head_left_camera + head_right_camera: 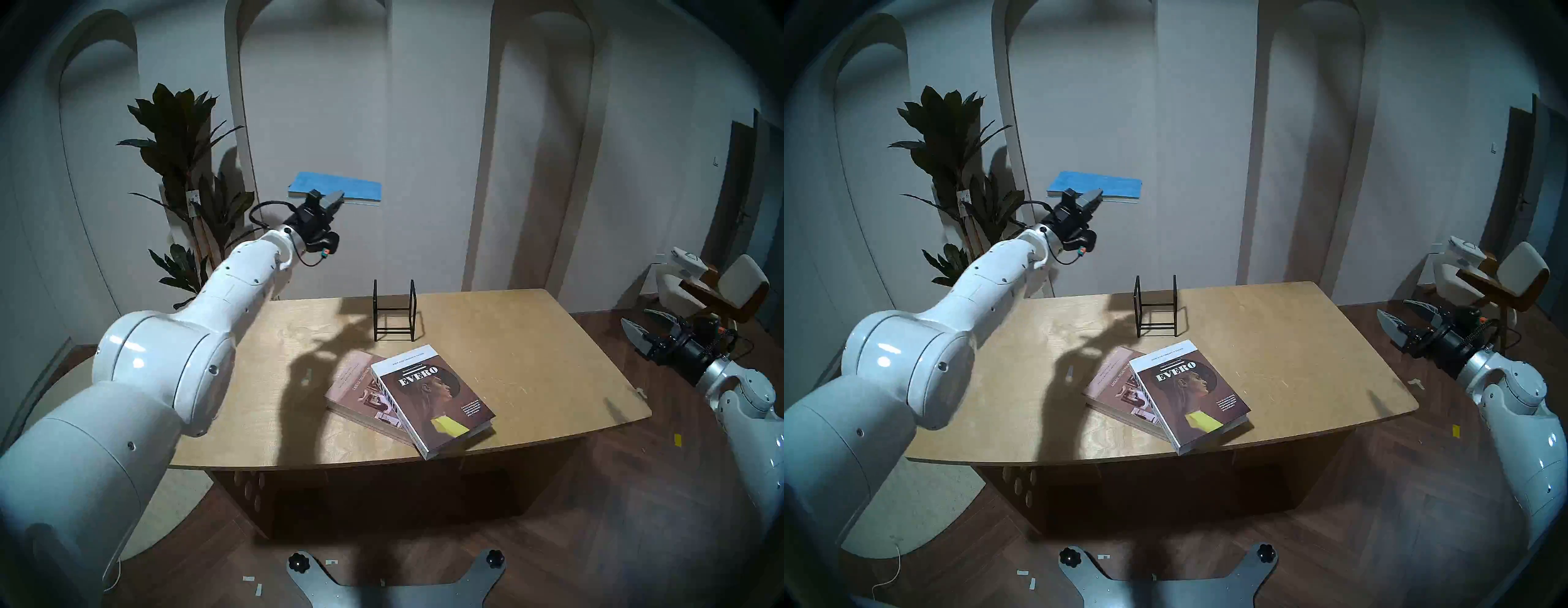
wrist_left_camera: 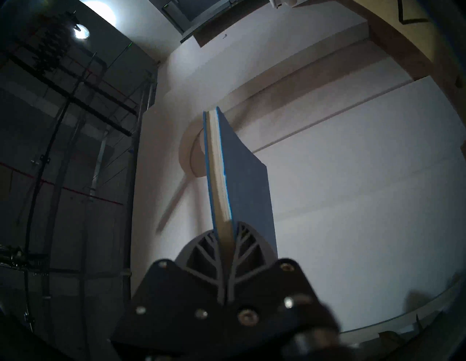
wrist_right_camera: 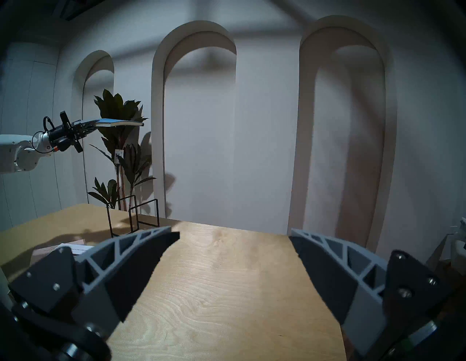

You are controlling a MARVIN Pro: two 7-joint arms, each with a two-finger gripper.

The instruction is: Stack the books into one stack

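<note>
My left gripper point(image 1: 338, 196) is shut on the thin blue book point(image 1: 339, 187) and holds it flat, high in the air above the table's far left; it grips the book's edge in the left wrist view point(image 2: 248, 176). The brown "EVERO" book point(image 1: 437, 397) lies askew on the mauve-brown book point(image 1: 354, 392) near the table's front edge, its corner overhanging. My right gripper point(image 1: 645, 329) is open and empty, off the table's right side; its fingers point(image 3: 141, 262) frame the tabletop.
A black wire rack point(image 1: 394, 312) stands at the back middle of the wooden table point(image 1: 530, 361). A potted plant point(image 1: 182, 170) stands behind the left arm. A chair point(image 1: 721, 293) is at the far right, beyond the right gripper.
</note>
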